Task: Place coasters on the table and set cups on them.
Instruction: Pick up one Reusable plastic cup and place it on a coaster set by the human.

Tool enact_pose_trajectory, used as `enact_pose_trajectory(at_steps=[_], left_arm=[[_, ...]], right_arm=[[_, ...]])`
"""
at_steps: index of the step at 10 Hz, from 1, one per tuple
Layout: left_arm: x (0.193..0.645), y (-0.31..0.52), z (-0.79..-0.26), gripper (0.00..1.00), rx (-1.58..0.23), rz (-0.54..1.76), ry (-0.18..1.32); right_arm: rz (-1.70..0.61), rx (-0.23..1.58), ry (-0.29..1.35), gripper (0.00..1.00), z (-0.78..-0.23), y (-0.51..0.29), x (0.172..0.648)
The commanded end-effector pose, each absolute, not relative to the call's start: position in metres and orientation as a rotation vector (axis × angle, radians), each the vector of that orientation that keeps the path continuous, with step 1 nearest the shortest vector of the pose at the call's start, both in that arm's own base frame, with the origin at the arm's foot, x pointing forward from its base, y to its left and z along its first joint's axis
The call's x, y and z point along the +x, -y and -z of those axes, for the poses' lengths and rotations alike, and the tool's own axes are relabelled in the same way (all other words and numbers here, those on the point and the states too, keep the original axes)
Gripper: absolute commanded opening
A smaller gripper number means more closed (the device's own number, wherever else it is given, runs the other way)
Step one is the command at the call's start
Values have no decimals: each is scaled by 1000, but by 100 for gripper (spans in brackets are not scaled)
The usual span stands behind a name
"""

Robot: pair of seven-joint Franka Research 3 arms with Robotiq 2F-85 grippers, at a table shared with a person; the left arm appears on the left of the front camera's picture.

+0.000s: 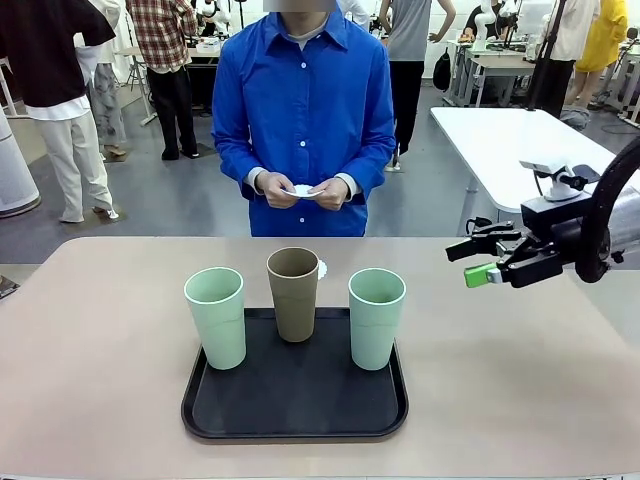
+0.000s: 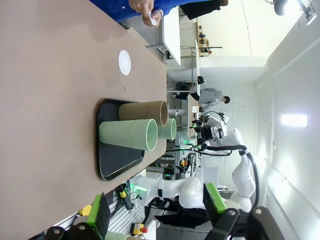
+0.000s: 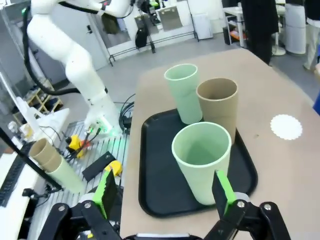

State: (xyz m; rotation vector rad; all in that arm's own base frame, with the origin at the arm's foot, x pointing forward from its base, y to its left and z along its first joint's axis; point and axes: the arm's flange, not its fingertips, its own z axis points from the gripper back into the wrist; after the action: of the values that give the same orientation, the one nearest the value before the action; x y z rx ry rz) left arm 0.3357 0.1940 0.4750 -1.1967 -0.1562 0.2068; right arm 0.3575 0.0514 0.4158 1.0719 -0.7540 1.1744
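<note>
The left end effector (image 2: 157,210) has its green-padded fingers spread wide with nothing between them, and its wrist view looks across the beige tabletop (image 1: 90,350) at the cups from the side. A black rounded tray (image 1: 295,418) sits in the middle of the tabletop, near the robot's edge, carrying all three cups upright. The left mint cup (image 1: 216,317) stands at the tray's left edge. The brown cup (image 1: 293,293) stands at the tray's far edge, between the two green ones and set farther back. Just behind it, on the bare tabletop, lies one white lace-edged coaster (image 1: 322,268); from the front the brown cup hides most of it, while the wrist views show it whole and apart from the tray. At the far side a person (image 1: 300,100) in a blue shirt holds more white coasters (image 1: 302,190) in both hands (image 1: 275,188), above the tabletop's far edge. The right mint cup (image 1: 376,318) stands at the tray's right side. In the right wrist view this cup is nearest and stands in front of the other two. The right end effector (image 1: 472,260) hovers above the tabletop, well to the right of the tray, pointing toward the cups, jaws wide and empty. Behind it stands a white table (image 1: 500,135).
</note>
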Motion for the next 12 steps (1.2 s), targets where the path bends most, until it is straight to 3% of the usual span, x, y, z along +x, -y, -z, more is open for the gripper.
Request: enact_pose_trajectory(at_steps=[1, 7, 8, 12], left_arm=[[334, -194, -476, 100, -1206, -208, 160], [334, -194, -476, 100, -1206, -208, 160], [334, -194, -476, 100, -1206, -208, 160], [334, -194, -476, 100, -1206, -208, 160]], right_arm=[[-1242, 995, 748, 100, -409, -47, 366], [-1215, 1033, 739, 100, -408, -48, 359], [-1352, 1064, 864, 100, -405, -53, 352], [-1361, 1116, 858, 100, -361, -57, 355]])
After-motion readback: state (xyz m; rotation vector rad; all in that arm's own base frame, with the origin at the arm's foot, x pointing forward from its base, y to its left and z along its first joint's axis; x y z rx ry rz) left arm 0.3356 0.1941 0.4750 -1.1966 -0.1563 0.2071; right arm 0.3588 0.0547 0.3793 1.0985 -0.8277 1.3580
